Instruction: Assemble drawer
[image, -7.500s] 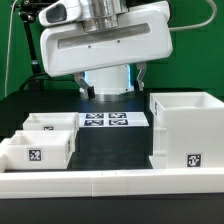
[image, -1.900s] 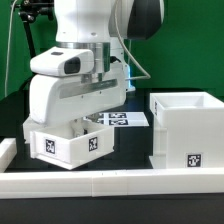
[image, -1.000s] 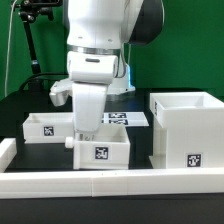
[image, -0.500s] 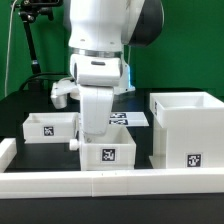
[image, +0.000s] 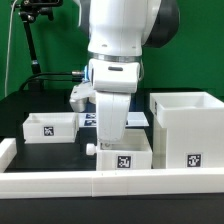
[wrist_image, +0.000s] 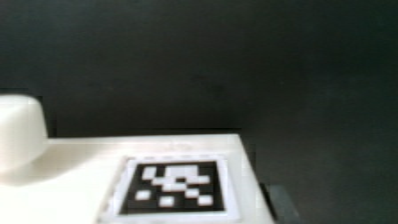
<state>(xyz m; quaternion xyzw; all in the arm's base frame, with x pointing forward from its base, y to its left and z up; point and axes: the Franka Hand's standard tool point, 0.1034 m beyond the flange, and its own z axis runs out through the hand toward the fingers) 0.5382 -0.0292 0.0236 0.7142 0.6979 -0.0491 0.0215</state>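
My gripper (image: 112, 140) is shut on the wall of a small white drawer box (image: 124, 159) with a marker tag and a round knob (image: 90, 150) on its front. The box hangs low over the table, just to the exterior view's left of the large white open cabinet (image: 186, 128). The fingertips are hidden behind the hand. In the wrist view the box's tagged face (wrist_image: 173, 187) and its knob (wrist_image: 16, 135) fill the lower part over the dark table. A second white drawer box (image: 50, 127) rests at the exterior view's left.
A long white rail (image: 110, 186) runs along the table's front edge. The marker board (image: 137, 119) lies behind the arm, partly hidden by it. A dark stand (image: 35, 40) rises at the back left.
The arm has carried the drawer box from the exterior view's left toward the right, close to the cabinet, and turned it so the knob points left.
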